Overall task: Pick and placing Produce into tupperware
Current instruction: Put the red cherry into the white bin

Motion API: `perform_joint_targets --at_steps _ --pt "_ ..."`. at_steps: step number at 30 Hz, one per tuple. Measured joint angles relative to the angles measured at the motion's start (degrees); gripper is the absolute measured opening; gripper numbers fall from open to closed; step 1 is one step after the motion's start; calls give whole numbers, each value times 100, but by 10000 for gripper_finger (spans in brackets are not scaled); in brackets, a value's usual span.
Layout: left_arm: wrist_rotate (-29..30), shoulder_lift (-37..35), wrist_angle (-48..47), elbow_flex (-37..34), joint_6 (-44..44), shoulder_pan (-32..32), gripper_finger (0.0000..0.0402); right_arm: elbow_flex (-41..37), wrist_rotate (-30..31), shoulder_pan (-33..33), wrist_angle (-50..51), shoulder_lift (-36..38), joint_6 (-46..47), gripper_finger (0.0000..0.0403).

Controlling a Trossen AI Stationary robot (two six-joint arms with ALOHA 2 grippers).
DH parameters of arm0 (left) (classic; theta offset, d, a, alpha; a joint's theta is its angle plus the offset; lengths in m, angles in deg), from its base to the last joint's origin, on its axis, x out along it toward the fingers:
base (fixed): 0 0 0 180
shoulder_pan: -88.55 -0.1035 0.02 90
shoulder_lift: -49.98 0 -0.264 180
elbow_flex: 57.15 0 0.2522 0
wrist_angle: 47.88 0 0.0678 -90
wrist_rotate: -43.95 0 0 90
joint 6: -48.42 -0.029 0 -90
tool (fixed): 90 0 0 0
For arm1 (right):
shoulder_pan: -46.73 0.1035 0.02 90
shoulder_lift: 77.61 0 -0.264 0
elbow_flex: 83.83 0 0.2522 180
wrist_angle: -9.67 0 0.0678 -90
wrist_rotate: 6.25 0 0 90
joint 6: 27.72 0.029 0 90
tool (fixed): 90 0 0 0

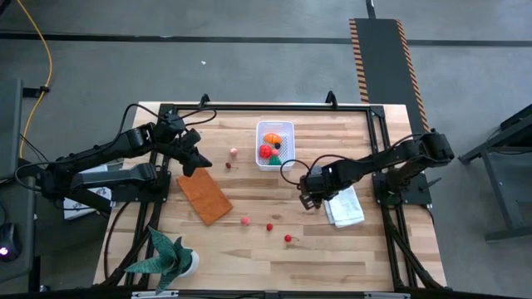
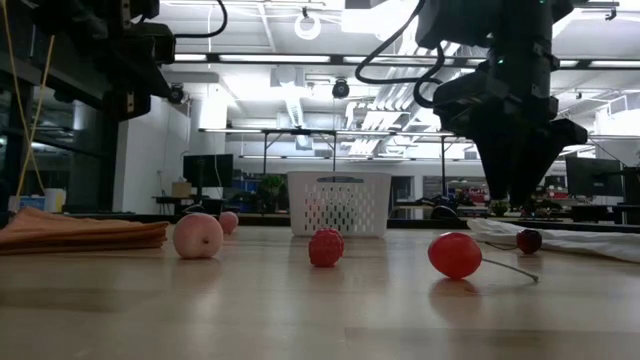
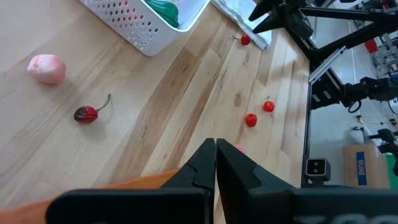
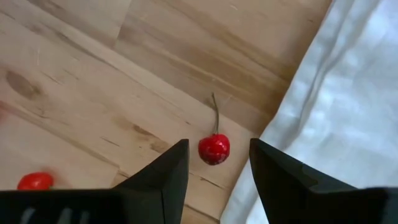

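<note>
Grey floor (image 1: 249,75), bright ceiling lights (image 2: 307,28), distant desks (image 2: 330,135)

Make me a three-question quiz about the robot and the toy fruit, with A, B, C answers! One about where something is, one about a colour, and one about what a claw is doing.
1. Where is the white basket?
A. At the table's far middle, between the two arms
B. On the orange mat
C. Under the spiky plant

2. What colour is the cherry in front of the right gripper?
A. Blue
B. Red
C. Yellow

3. How are the left gripper's fingers?
A. Wide apart
B. Squeezing a peach
C. Shut together, holding nothing

Answers:
1 A: the high view shows the basket near the far edge, midway between the arms.
2 B: the right wrist view shows a shiny red cherry with a stem, beside the white cloth.
3 C: the left wrist view shows the two dark fingers pressed together with nothing between them.
</note>
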Motion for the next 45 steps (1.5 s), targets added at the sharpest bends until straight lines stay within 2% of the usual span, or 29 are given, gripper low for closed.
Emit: perform_joint_targets --at_steps 9,15,45 --pt "1 -1 -11 0 -101 -2 3 0 89 -46 -2 -59 -95 160" --pt "0 0 -16 0 -112 -2 3 -4 -136 -103 -102 -295 -188 160" --pt "-84 0 -173 -1 -200 -2 3 0 -438 171 -420 -761 13 160"
